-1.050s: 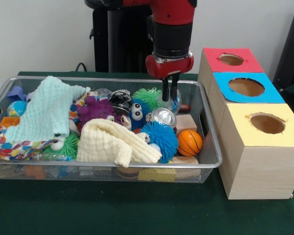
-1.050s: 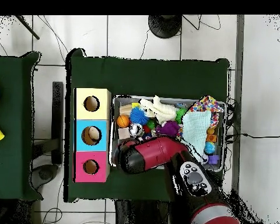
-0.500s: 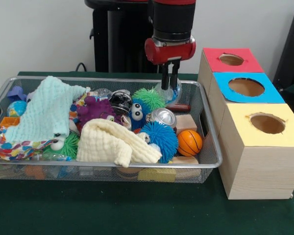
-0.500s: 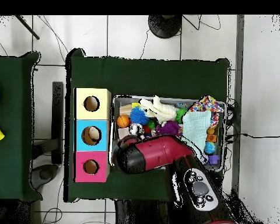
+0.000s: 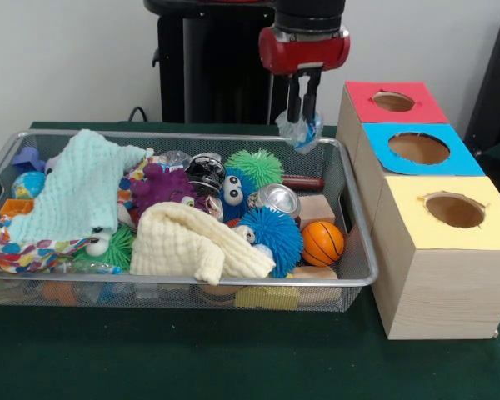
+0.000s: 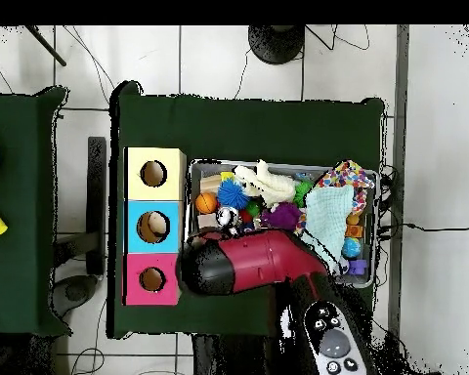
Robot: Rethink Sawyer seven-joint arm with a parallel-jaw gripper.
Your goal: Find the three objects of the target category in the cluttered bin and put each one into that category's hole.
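White wall [image 5: 67,58] behind; white tiled floor [image 6: 439,146]; green tablecloth [image 5: 233,358].

One camera sits low, close off the worktop [image 5: 192,358] edge opposite me, facing me across the wire bin [image 5: 350,250] and the row of three boxes [image 5: 437,250]. The other hangs high overhead, looking straight down from farther off, taking in the whole worktop [image 6: 248,122] and floor. Both share the bin [image 6: 370,229], the boxes [image 6: 153,227] and my arm [image 6: 253,264], turned half round between them.
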